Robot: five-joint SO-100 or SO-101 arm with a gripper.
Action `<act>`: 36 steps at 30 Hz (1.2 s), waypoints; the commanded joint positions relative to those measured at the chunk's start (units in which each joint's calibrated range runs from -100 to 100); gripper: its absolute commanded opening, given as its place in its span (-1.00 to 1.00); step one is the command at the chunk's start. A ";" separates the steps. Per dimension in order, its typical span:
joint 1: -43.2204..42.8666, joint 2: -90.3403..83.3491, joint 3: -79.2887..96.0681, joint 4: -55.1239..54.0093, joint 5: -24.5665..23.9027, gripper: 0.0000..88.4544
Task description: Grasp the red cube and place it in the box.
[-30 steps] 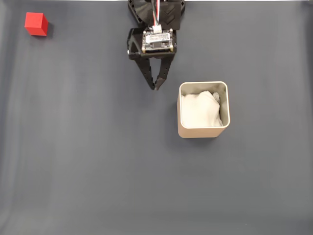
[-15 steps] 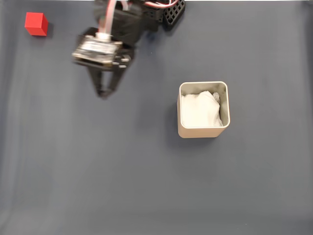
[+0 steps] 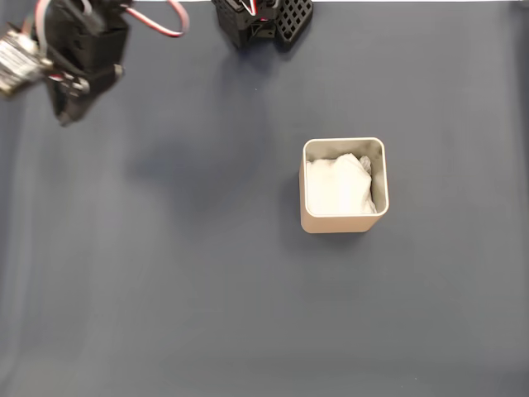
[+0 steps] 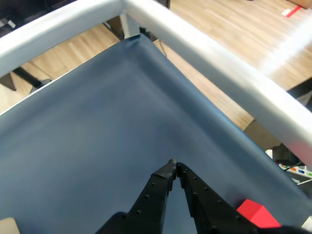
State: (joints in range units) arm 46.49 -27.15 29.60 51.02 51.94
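In the wrist view the red cube point(image 4: 257, 214) lies on the dark mat at the bottom right, just right of my black fingers. My gripper point(image 4: 174, 165) is shut with nothing between its tips, which point toward the mat's far corner. In the fixed view the gripper point(image 3: 64, 118) hangs blurred at the top left, and the arm's body hides the cube there. The beige box point(image 3: 340, 223) with white padding stands right of centre, far from the gripper.
The arm's black base point(image 3: 263, 21) sits at the top edge of the grey mat point(image 3: 207, 289). In the wrist view a white table frame point(image 4: 219, 63) borders the mat, with the wooden floor point(image 4: 234, 24) beyond it.
The arm has swung left across the fixed view, from beside the box to the top left corner. It now covers the red cube there. The box has not moved.
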 commanded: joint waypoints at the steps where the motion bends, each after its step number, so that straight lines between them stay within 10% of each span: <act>1: 3.32 2.44 -6.63 1.14 -1.03 -0.97; 36: 26.96 12.48 -5.72 7.13 0.44 -1.00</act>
State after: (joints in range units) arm 72.27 -14.58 24.13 57.60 52.04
